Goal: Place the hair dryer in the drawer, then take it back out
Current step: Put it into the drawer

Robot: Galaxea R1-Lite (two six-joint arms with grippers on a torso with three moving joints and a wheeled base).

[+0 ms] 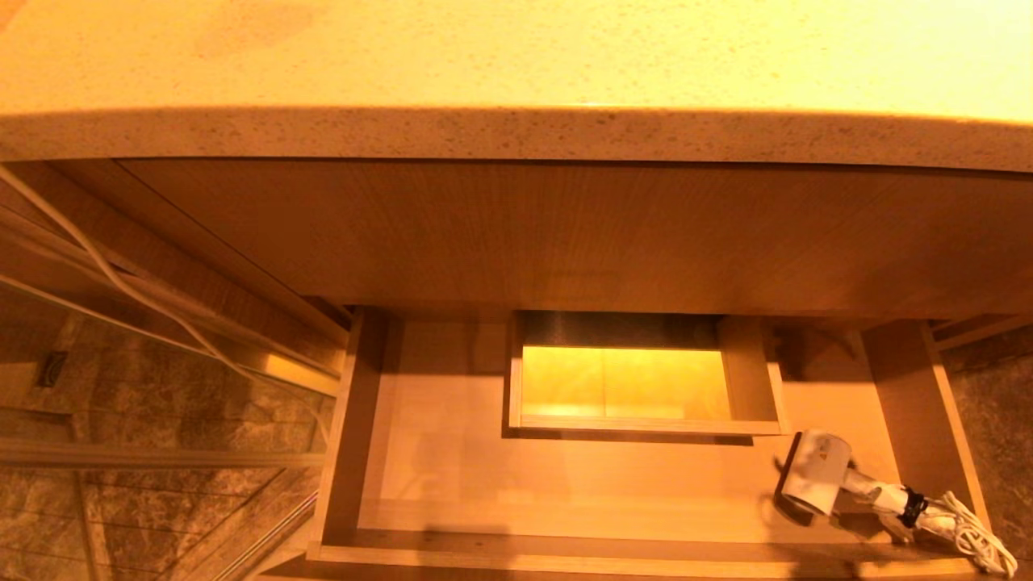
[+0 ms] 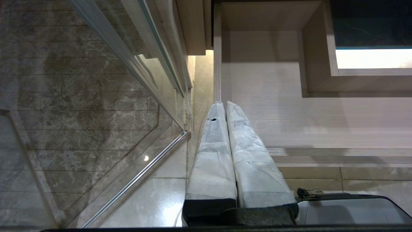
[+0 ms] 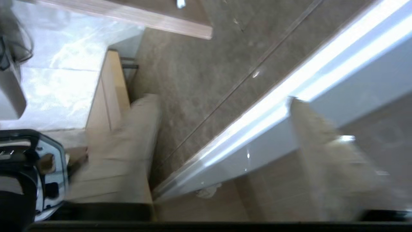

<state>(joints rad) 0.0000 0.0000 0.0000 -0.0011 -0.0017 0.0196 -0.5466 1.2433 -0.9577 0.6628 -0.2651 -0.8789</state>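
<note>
The right gripper [image 3: 222, 106] stands wide apart with nothing between its two padded fingers [image 3: 135, 141], out over the brown stone floor [image 3: 199, 71] and a pale glossy ledge [image 3: 289, 106] to the right of the cabinet. It is blurred, and it does not show from the head camera. The left gripper [image 2: 225, 111] hangs by the drawer's near left corner with its two wrapped white fingers [image 2: 248, 154] pressed together and holding nothing.

The drawer [image 1: 613, 553] is pulled out under the speckled countertop [image 1: 516, 133] and the plain wood panel [image 1: 581, 234]. It is wide and shallow, light wood-grain, with a boxed rectangular cutout [image 1: 754, 379] in its far middle, brightly lit from below.

The hair dryer [image 1: 815, 472] lies inside the drawer at the near right corner, just beside the right wall and near the front edge, a little to the near right of the cutout. It is small and white, with a short round barrel tipped toward the drawer's middle, and a folded handle [image 1: 876, 491] pointing right. A black strap [image 1: 913, 507] binds its white cord [image 1: 972, 537] into a bundle that spills over the corner.

On the far left a glass panel with a metal rail [image 1: 161, 460] stands over marbled floor.
</note>
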